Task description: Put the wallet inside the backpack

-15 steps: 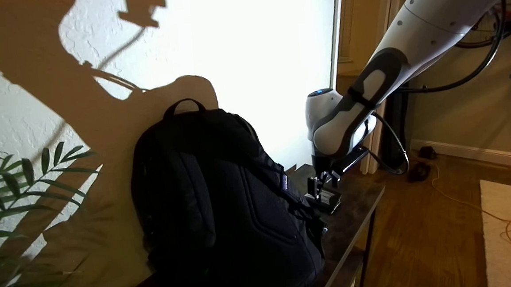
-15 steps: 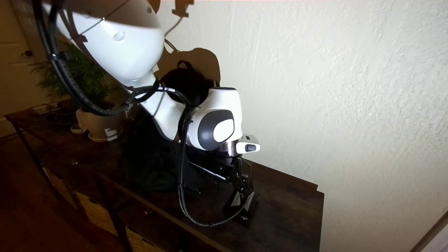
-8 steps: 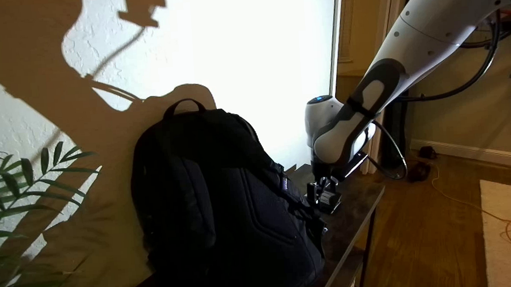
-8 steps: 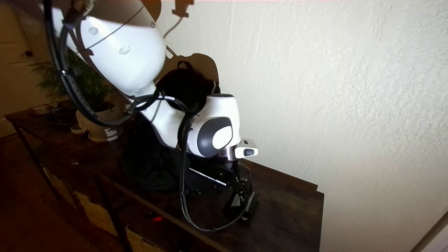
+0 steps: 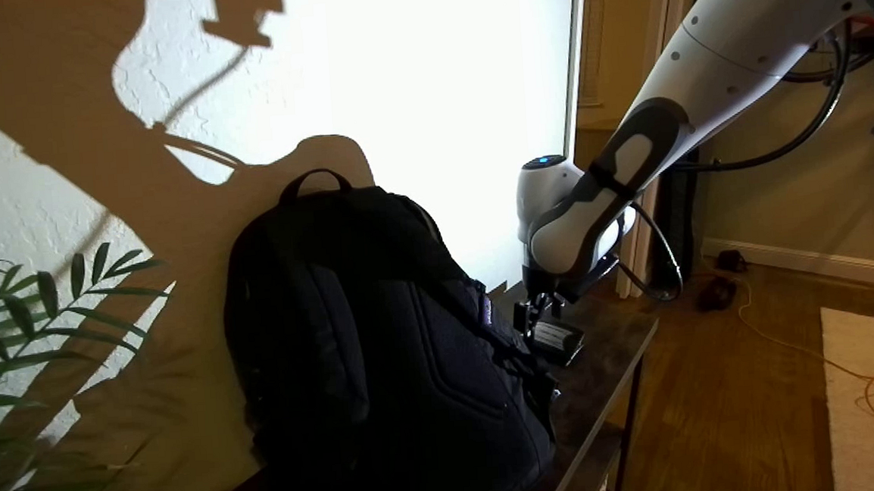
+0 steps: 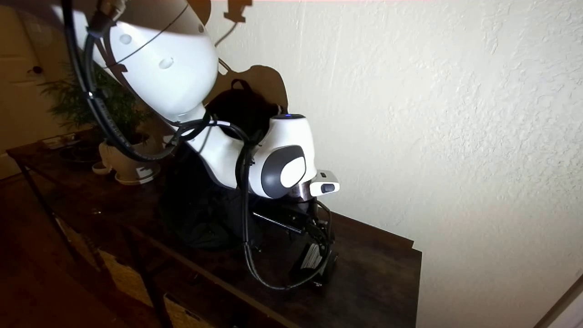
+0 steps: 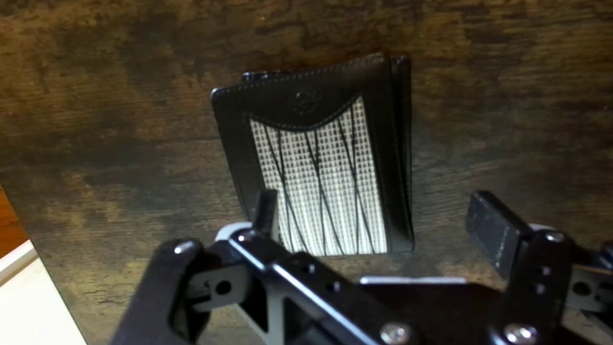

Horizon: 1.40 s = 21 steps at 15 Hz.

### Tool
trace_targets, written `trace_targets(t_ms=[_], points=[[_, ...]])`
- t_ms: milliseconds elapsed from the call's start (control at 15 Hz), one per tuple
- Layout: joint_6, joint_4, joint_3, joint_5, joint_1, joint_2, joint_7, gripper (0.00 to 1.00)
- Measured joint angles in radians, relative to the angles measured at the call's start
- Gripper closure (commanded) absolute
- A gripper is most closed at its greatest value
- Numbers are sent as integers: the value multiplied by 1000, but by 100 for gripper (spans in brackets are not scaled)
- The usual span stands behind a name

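A black folded wallet with a pale woven panel [image 7: 321,182] lies on the dark wooden table. It also shows in both exterior views [image 5: 560,338] [image 6: 312,257]. My gripper [image 7: 377,211] is open and empty above it. In the wrist view the left finger overlaps the wallet's lower left part, and the right finger is over bare wood right of it. In an exterior view the gripper [image 5: 537,319] is just above the wallet, near the backpack's side. The black backpack [image 5: 382,340] stands leaning against the wall; its opening cannot be made out. The arm partly hides the backpack [image 6: 241,109] in an exterior view.
The table [image 6: 364,273] stands along a textured wall [image 6: 410,114]; its front edge [image 5: 614,409] is close to the wallet. A potted plant [image 6: 132,159] stands on the backpack's far side. A cable loop [image 6: 248,255] hangs from the arm.
My gripper went down toward the wallet, then rose a little and shifted toward the backpack's side. The wallet and backpack have not moved.
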Motion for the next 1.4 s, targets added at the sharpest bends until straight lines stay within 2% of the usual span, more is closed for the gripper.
trace_targets(t_ms=[467,1400], points=[[1,26,0,0,-11,12,0,0],[-2,98,1,4,-83,83,-5,0]])
